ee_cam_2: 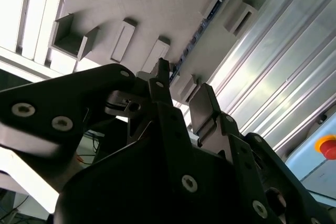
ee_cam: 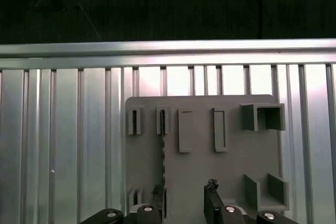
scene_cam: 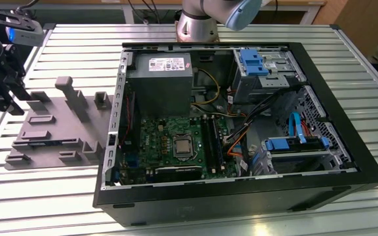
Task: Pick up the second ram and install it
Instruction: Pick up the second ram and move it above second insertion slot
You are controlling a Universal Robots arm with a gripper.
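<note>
The ram (ee_cam: 163, 153) is a thin, dark stick showing a little blue. It stands on its long edge in a slot of the grey holder (ee_cam: 236, 156) on the desk (ee_cam: 63, 145).

The second ram (ee_cam: 163, 156) is only showing its thin edge in a slot of the gray holder (ee_cam: 199, 177), so chips and label are hiding. The tool (ee_cam: 184, 186) is getting chopped by the frame edge in the first wrist view and running off the exterior view's left too.

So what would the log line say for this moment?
gripper open | over grey rack | memory stick on edge in rack, not held
</note>
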